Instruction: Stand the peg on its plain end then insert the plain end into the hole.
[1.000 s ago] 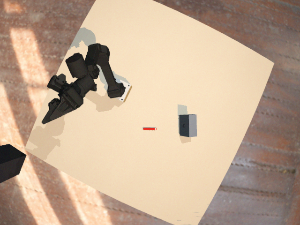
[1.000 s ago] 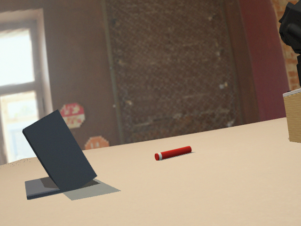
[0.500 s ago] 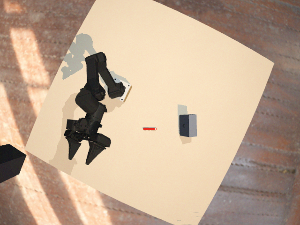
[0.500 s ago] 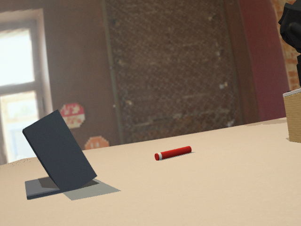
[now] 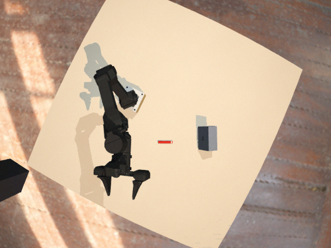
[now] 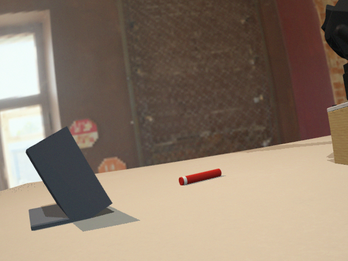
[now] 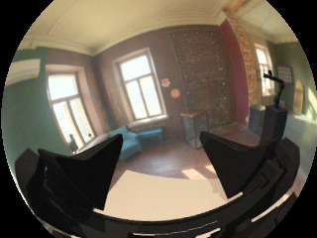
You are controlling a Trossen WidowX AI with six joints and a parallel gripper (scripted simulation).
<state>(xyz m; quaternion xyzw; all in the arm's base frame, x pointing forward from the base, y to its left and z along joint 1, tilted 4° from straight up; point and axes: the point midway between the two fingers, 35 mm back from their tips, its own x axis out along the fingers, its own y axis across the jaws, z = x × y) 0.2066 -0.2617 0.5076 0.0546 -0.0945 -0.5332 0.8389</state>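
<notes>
While gripper point(image 5: 121, 190) hangs wide apart and empty near the table point(image 5: 186, 53) edge, peg point(image 5: 164, 141) lies flat well off toward the panel point(image 5: 207, 138), long axis pointing at the panel, band end nearest it.

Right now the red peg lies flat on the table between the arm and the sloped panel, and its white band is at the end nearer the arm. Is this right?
Not quite. The red peg does lie flat between the arm and the sloped panel, but its white band is at the end nearer the panel, as the top view shows.
</notes>
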